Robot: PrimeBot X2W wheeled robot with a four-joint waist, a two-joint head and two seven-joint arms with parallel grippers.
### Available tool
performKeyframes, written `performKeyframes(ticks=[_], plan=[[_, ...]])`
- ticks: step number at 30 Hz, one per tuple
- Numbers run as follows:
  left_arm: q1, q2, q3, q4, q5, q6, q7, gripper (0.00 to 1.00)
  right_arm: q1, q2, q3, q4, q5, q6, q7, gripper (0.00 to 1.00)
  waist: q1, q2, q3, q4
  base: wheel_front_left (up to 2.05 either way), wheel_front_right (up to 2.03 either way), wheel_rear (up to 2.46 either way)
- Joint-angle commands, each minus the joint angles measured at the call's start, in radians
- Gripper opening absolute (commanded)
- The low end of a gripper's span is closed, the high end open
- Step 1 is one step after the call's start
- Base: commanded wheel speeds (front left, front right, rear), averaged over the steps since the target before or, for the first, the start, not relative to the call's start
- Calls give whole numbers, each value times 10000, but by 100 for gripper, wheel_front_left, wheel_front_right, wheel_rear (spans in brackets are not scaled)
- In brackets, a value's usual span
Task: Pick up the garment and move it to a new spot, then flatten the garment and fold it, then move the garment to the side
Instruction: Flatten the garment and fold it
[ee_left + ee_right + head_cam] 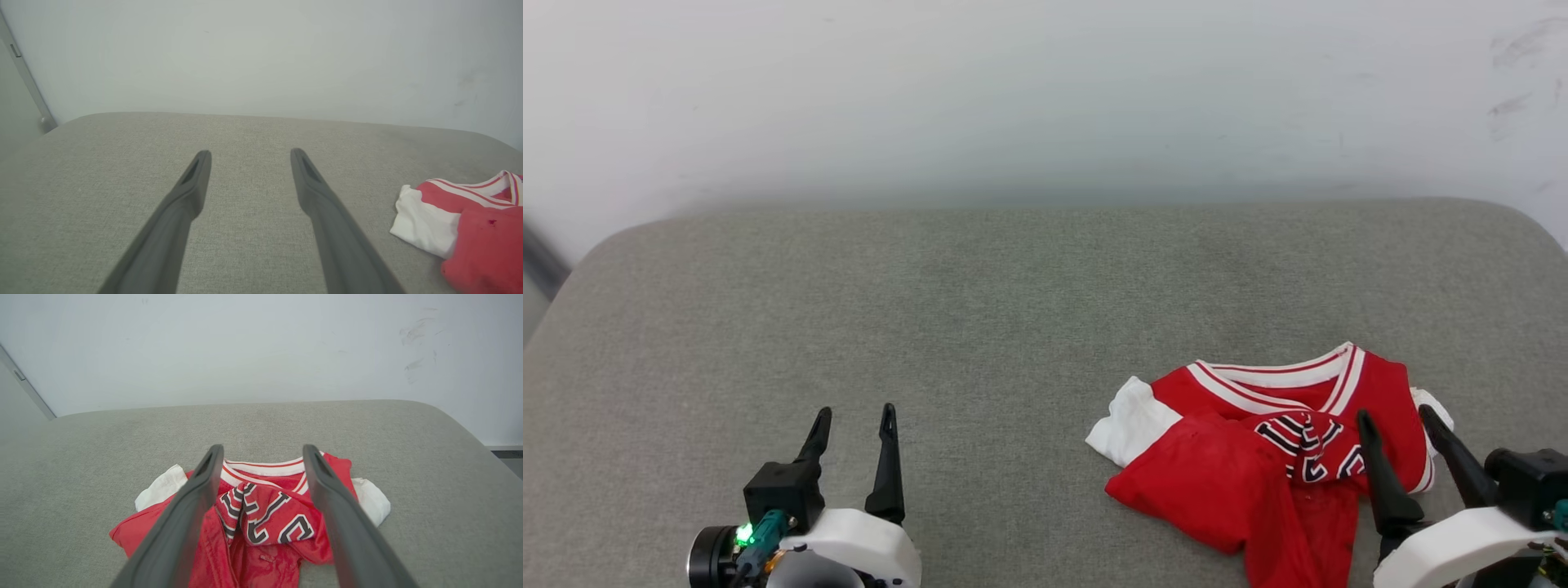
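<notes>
The garment [1241, 465], a red jersey with white sleeves and striped collar trim, lies crumpled on the grey cushion at the lower right of the head view. Its black lettering is bunched in a fold [261, 514]. My right gripper [1396, 416] hovers open over the garment's right part, fingers spread on either side of the lettering, holding nothing. My left gripper [854, 415] stands open at the lower left, well apart from the garment, over bare cushion. In the left wrist view the garment [461, 220] shows at the right edge, beyond the left gripper [250, 155].
The grey fabric cushion [980, 310] spans the whole work area, with rounded far corners. A pale wall [1045, 90] rises directly behind it. A grey strip [24, 77] runs down the wall at the far left.
</notes>
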Motion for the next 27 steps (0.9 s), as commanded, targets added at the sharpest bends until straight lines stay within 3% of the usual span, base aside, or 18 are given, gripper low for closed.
performKeyframes(ticks=[1,6,13,21,27], plan=[[-93,72,-51,-90,108,2,69,100,165,104,57,-196,-15,-2,49,100,1,0,2,-78,0,0,0],[-1015,71,-527,-199,335,-243,765,100,211,275,155,-700,-33,-2,214,100,1,0,201,-261,0,0,0],[-3688,-345,-1698,114,710,-1142,2558,100,-272,233,217,-1215,-10,-2,371,100,1,0,1250,-654,0,0,0],[-6027,-722,-2779,1640,674,-2382,5104,100,-913,183,306,-1333,175,-2,169,100,1,0,2515,-1237,0,0,0],[-6714,-862,-3460,2997,285,-2996,6794,100,-1136,180,385,-1044,254,-2,34,100,1,0,2966,-1530,0,0,0]])
